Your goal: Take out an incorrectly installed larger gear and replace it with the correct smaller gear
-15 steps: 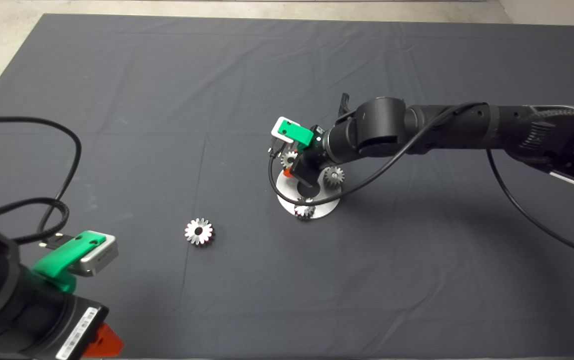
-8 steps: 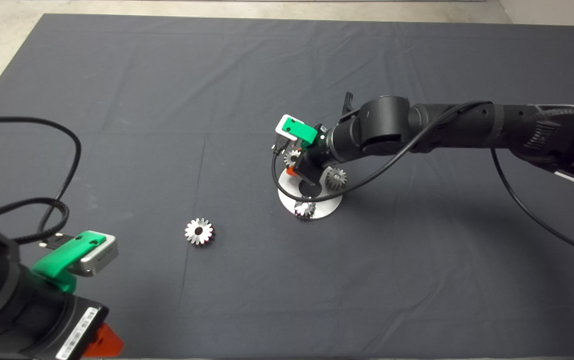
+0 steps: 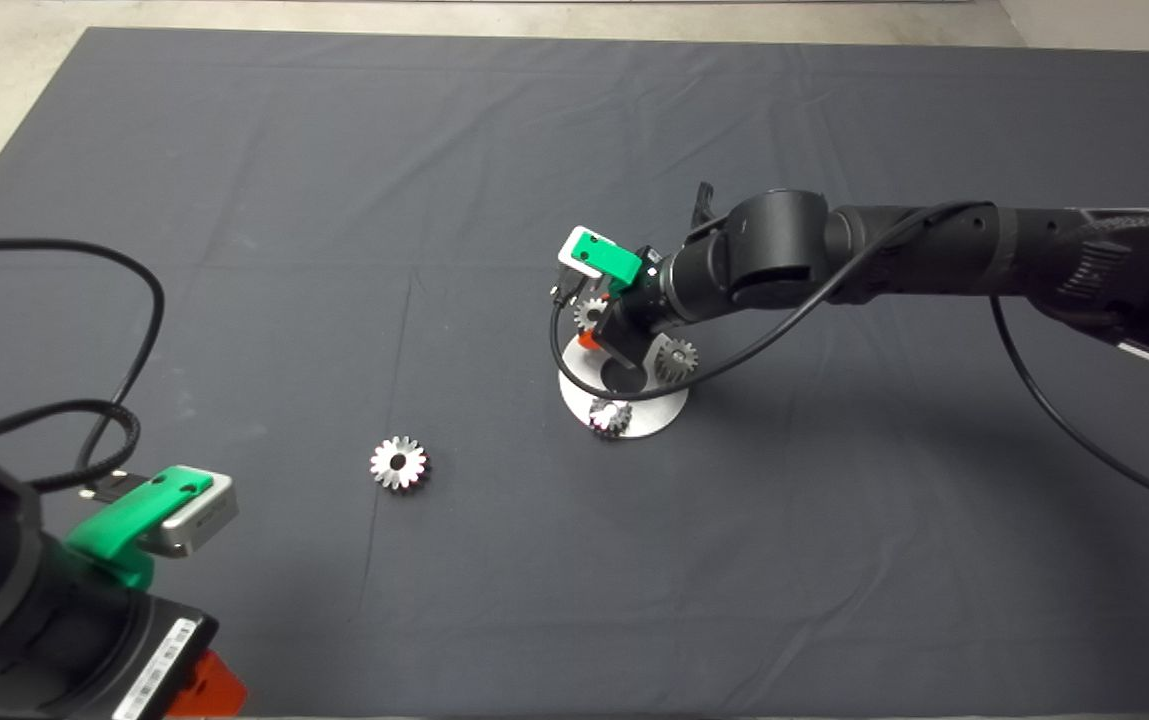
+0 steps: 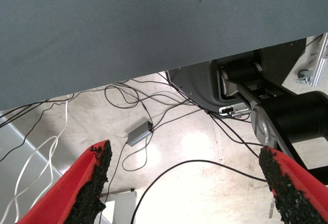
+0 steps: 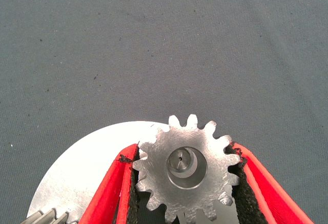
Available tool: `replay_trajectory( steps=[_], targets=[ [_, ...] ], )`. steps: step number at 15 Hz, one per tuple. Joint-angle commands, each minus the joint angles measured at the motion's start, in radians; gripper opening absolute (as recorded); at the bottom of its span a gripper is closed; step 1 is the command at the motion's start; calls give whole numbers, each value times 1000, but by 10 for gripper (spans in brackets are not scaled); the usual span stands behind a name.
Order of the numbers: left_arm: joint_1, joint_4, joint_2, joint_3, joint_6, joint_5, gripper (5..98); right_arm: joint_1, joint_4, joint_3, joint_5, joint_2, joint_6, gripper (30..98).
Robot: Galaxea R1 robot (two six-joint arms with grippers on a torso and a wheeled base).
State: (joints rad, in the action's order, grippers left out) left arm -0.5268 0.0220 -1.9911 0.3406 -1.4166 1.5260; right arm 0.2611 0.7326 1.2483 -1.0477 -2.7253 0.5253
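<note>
Table mat (image 3: 234, 180): dark.
Round base plate (image 3: 669, 410): silver, carrying the gears.
The larger gear (image 3: 399, 463): loose on the mat, well left of the plate.
The smaller gear (image 5: 187, 170): pinched in my right end effector (image 5: 187, 193), its hole directly over the plate's shaft.
My left end effector (image 4: 187, 183): spread, parked lower left.

The right gripper (image 3: 602, 345) reaches down over a round silver plate (image 3: 656, 418), its fingers hidden under the wrist. Two small grey gears (image 3: 676, 359) ring it on the plate. The larger gear (image 3: 399, 463) lies flat on the mat (image 3: 334, 150), between this gripper and the parked left gripper (image 3: 202, 688).
</note>
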Motion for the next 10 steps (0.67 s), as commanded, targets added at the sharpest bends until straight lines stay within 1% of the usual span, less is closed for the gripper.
replay_trajectory(
  steps=[1, 4, 10],
  targets=[
    [-4, 10, 7, 3, -4, 14, 733, 31, 16, -6, -18, 22, 22, 385],
    [2, 10, 7, 3, -4, 14, 733, 40, 16, -6, -18, 26, 24, 385],
    [2, 10, 7, 4, -4, 14, 733, 38, 16, -8, -18, 29, 22, 384]
  ],
)
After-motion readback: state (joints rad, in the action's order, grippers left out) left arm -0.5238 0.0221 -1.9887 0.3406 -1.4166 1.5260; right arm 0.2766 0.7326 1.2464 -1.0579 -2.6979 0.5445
